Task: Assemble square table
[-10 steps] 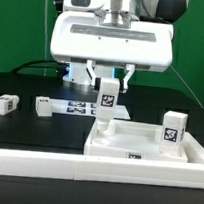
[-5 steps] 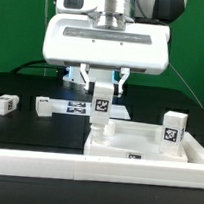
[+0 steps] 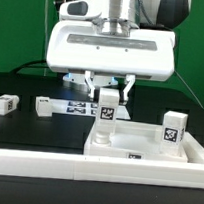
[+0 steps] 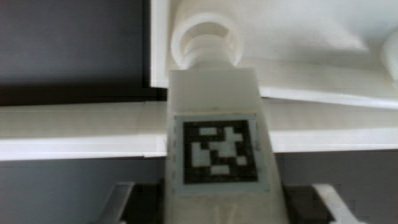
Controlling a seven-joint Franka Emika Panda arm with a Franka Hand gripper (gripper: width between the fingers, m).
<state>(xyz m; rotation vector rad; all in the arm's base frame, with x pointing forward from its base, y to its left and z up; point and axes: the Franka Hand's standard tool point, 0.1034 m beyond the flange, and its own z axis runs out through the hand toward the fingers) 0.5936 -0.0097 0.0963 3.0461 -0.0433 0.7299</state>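
Hidden: the arm is cut off by the top edge of the exterior view, and only its lowest links and the wide white hand block show. The leg covers part of the marker board [image 3: 79, 109].
Cut off: the rail [image 3: 84, 169] along the front runs out of the picture on both sides. The slab [image 3: 146, 146] is not cut at the exterior view's right.
Hard to make out: in the wrist view the leg [image 4: 221, 130] fills the middle, and its lower round end is blurred. Whether this end sits fully in the slab [image 4: 320, 40] I cannot tell.
Leg: the leg [image 3: 107, 119] stands upright, long axis vertical, on the slab corner at the exterior view's left. Its tag faces the camera.
Slab: lies flat on the black table [image 3: 28, 124], just behind the rail, rim up.
Other legs: the second leg [image 3: 172, 131] stands upright on the slab at the exterior view's right. The loose leg [image 3: 41, 106] and the outer leg [image 3: 2, 104] lie on the table, apart from the slab.
Arm: the gripper [image 3: 109, 89] hangs down at a tilt over the leg.
Fingers: the fingers [image 3: 125, 88] sit on both sides of the leg's top end and pinch it. The wrist view shows a light finger [image 4: 134, 200] close against the leg.
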